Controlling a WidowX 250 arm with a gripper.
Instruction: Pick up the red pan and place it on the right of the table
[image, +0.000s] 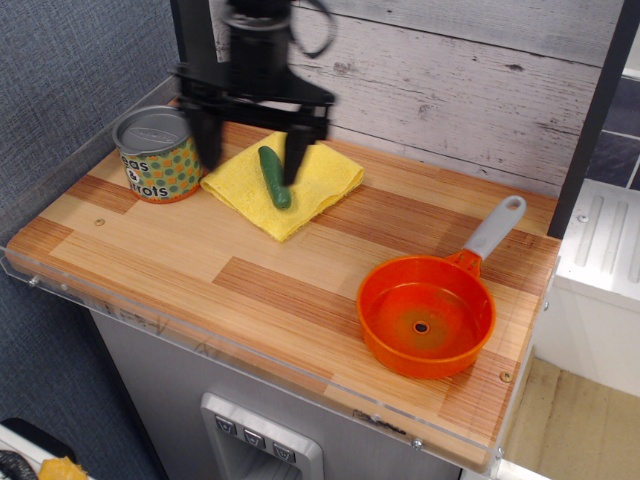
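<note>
The red pan sits flat at the right of the wooden table, near the front edge. Its grey handle points up and to the right. A dark dot marks its centre. My gripper is open and empty at the back left. It hangs above the yellow cloth, between the can and the green vegetable, far from the pan. Its two dark fingers point down.
A dotted can stands at the back left. A yellow cloth lies next to it with a green toy cucumber on top. A clear acrylic rim edges the table. A white plank wall stands behind.
</note>
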